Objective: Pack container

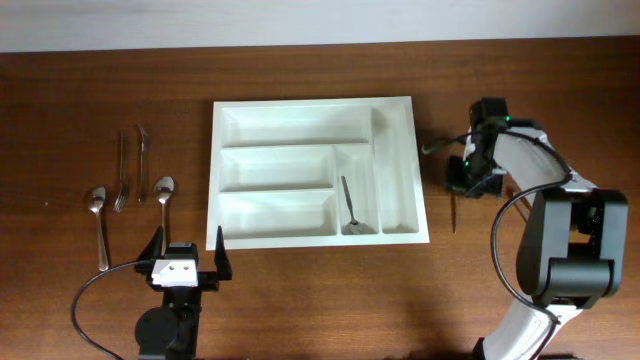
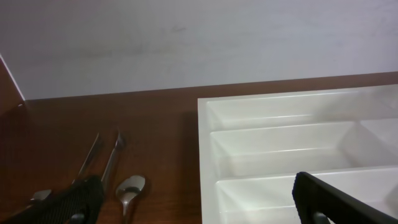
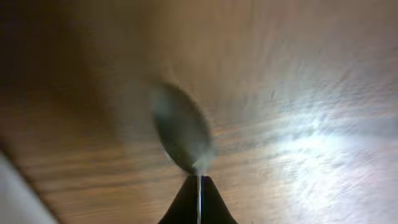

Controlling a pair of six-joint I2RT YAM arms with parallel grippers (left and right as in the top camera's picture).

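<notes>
The white container [image 1: 316, 108] lies mid-table, with one piece of cutlery [image 1: 350, 208] in its small vertical compartment. My right gripper [image 1: 466, 150] is just right of the container and shut on a spoon [image 1: 436, 147]. In the right wrist view the closed fingers [image 3: 199, 190] pinch the handle and the spoon's bowl [image 3: 180, 134] hangs blurred over the wood. My left gripper [image 1: 187, 257] is open and empty at the front left, near the container's front left corner. In the left wrist view its fingers [image 2: 199, 204] frame a spoon [image 2: 130, 186] and the container [image 2: 280, 134].
Left of the container lie a spoon [image 1: 98, 215], two forks and another spoon [image 1: 164, 190]. The held spoon's handle shows below the right gripper. The table's back edge meets a white wall.
</notes>
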